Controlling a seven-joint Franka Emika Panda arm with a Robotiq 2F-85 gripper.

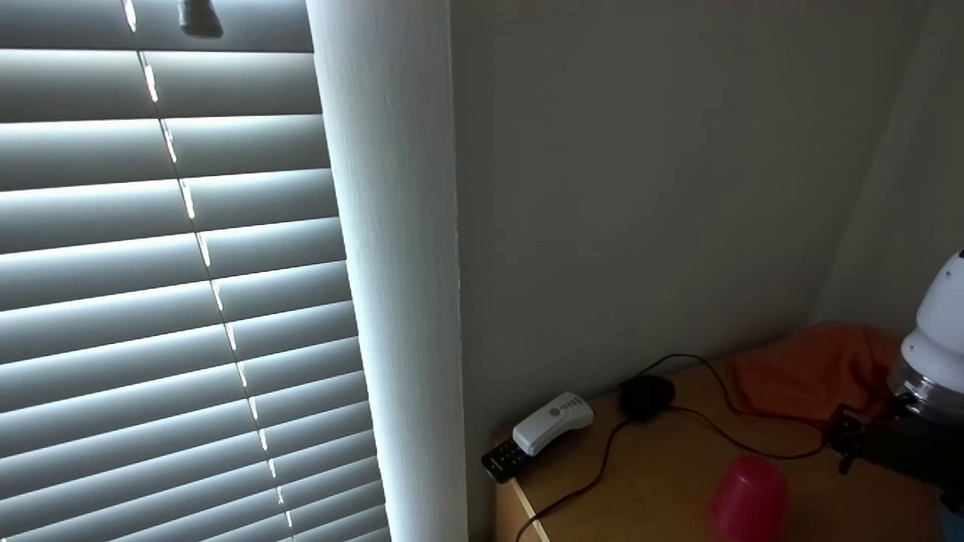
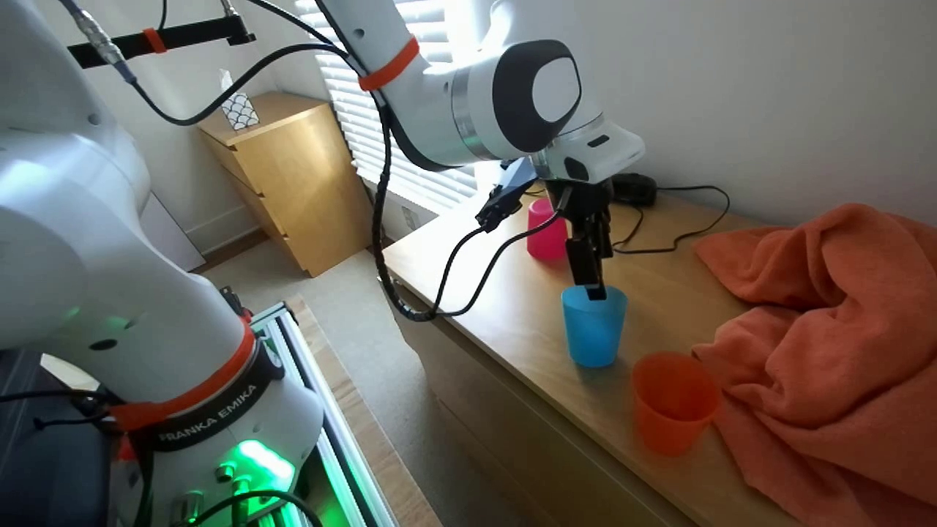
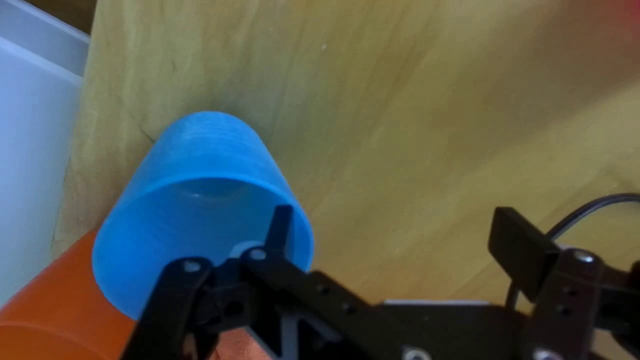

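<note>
My gripper (image 3: 397, 230) stands open, jaws wide apart, with mostly bare wood seen between its fingers. In the wrist view its left finger overlaps the mouth of a blue cup (image 3: 210, 145). That cup (image 2: 594, 333) stands upright in an exterior view, and a dark fingertip (image 2: 596, 291) is at its rim. Whether the tip is inside or just above, I cannot tell. An orange cup (image 2: 673, 410) stands upright close by, partly seen in the wrist view (image 3: 60, 300). A pink cup (image 2: 545, 230) sits farther along, mouth down (image 1: 749, 500).
A crumpled orange cloth (image 2: 842, 315) lies beside the cups on the wooden dresser top (image 2: 483, 271). A black adapter (image 1: 646, 395) with a trailing cable is by the wall. A white remote (image 1: 553, 421) rests over a black one (image 1: 506, 461) at the corner. Window blinds (image 1: 173, 301) hang beyond.
</note>
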